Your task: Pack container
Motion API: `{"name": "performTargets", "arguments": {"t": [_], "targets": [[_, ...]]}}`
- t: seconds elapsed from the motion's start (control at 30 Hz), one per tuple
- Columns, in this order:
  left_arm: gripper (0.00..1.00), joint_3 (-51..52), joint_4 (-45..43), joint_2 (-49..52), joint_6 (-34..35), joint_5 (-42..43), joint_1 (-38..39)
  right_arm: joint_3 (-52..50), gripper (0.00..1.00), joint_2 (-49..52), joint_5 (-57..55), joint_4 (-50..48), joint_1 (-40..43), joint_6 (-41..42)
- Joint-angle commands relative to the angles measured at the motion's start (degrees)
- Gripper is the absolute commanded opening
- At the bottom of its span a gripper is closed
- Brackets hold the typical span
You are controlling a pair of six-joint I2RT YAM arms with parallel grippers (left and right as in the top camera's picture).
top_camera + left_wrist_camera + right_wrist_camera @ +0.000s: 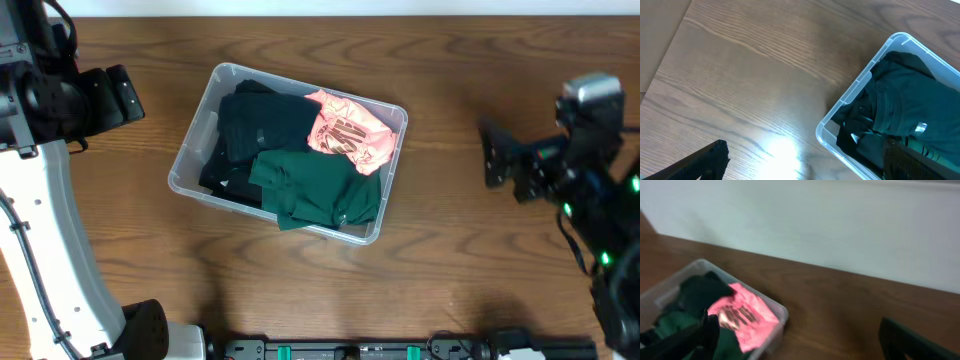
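container sits mid-tabletop, holding green garments and a pink garment. my left pincer and right pincer are wide open, empty, apart from it.

Overhead: straight down on counter. Left wrist: close, from left edge. Right wrist: low, from right edge. All share container.

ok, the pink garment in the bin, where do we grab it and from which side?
Pinch the bunched fold atop the pink garment, coming straight down. It lies uppermost in the far right corner of the container; the walls probably rule out a side approach, and the crumpled cloth offers a ridge to close on.
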State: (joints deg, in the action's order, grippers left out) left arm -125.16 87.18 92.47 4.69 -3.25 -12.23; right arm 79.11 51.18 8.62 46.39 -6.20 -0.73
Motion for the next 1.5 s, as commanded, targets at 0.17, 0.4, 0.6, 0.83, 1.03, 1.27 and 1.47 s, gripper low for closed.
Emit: {"name": "performTargets", "arguments": {"t": [0.17, 0.4, 0.6, 0.83, 1.03, 1.27, 1.47], "targets": [[0.98, 0.4, 0.2, -0.4, 0.3, -0.5, -0.2, -8.3, 0.99, -10.9, -6.1, 1.8, 3.1, -3.7], [0.98, 0.4, 0.2, -0.4, 0.3, -0.5, -0.2, -28.6, 0.99, -22.3, -5.8, -2.8, 5.8, -3.6], [0.98, 0.4, 0.2, -0.4, 0.3, -0.5, -0.2, -43.6, 0.99, -30.5, -5.8, -9.4, 5.8, -3.6], [0.98, 0.4, 0.2, -0.4, 0.3, -0.5, -0.2, -53.4, 0.99, -39.5, -4.9, -12.4, 5.7, -3.2], [0.98, 0.4, 0.2, -0.4, 0.3, -0.5, -0.2, -59.8, 0.99, -45.9, -4.2, -12.4, 5.7, -2.5], [0.98, 0.4, 0.2, -0.4, 0.3, -0.5, -0.2, -66.6, 0.99, -50.9, -3.1, -15.6, 5.7, -1.4], [0.98, 0.4, 0.2, -0.4, 0.3, -0.5, -0.2, -69.1, 0.99, -50.9, -2.5, -16.2, 5.7, -1.4]]}}
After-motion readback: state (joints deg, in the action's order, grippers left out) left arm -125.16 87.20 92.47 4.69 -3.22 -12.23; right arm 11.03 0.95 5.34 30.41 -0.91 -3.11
